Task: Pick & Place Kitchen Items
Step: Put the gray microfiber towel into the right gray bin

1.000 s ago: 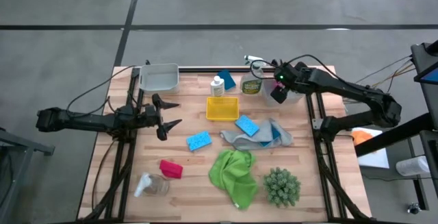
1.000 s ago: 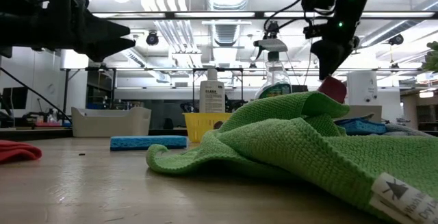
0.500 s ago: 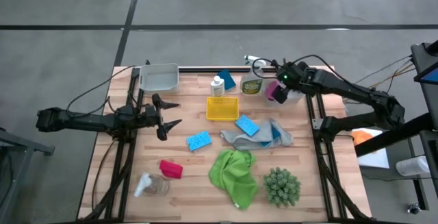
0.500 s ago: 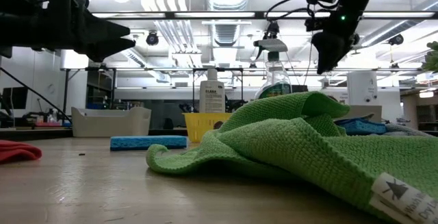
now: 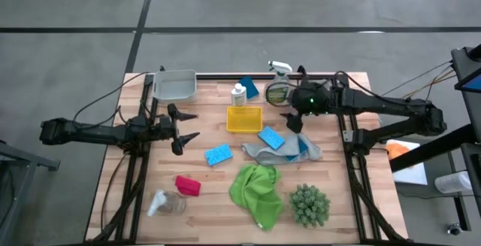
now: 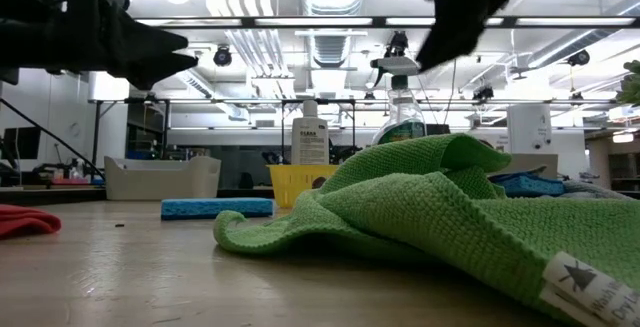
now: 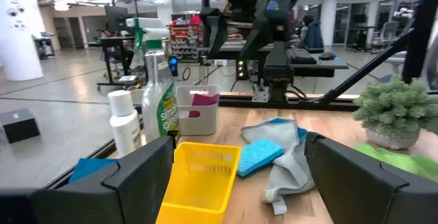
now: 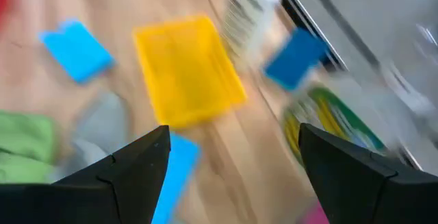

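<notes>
My right gripper [image 5: 294,120] is open and empty. It hovers above the table between the clear spray bottle [image 5: 276,91] and the yellow tray [image 5: 244,118], and it also shows in its wrist view [image 8: 234,135]. My left gripper [image 5: 192,125] is open and empty at the table's left and waits there. A magenta cloth [image 7: 204,99] lies inside a clear container [image 7: 197,118] beside the spray bottle. A small white bottle [image 5: 238,94] stands at the far middle. Two bright blue sponges [image 5: 218,154] [image 5: 271,137], a green cloth [image 5: 257,189], a red cloth [image 5: 188,185] and a clear jar [image 5: 167,203] lie on the table.
A grey bin [image 5: 174,84] stands at the far left. A darker blue sponge [image 5: 249,88] lies behind the white bottle. A grey cloth [image 5: 285,150] lies right of the middle, and a spiky green plant [image 5: 309,205] stands at the near right.
My right gripper has let go of the magenta cloth over the clear container at the far right. It has then swung toward the table's left and near side, past the spray bottle. The cloth stays in the container.
</notes>
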`<state>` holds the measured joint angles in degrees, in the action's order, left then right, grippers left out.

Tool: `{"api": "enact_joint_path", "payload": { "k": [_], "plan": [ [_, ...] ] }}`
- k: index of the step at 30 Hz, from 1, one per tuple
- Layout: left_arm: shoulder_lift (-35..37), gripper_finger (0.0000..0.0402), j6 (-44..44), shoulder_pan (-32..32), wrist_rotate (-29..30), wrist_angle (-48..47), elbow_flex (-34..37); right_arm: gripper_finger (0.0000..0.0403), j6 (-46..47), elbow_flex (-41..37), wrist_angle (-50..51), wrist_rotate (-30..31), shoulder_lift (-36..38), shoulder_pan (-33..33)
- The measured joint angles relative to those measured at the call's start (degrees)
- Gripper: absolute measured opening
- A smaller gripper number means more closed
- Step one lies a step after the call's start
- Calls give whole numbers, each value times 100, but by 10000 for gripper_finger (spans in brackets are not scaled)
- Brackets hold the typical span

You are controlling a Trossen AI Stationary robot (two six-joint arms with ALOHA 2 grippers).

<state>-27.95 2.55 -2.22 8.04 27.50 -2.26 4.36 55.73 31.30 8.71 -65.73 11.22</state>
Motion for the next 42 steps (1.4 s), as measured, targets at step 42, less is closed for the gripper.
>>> {"api": "enact_joint_path", "payload": {
  "k": [42],
  "plan": [
    [-2, 331, -281, -2, 16, 140, 0, 318, 734, -2200, -5955, 523, -1635, -2402]
  ]
}}
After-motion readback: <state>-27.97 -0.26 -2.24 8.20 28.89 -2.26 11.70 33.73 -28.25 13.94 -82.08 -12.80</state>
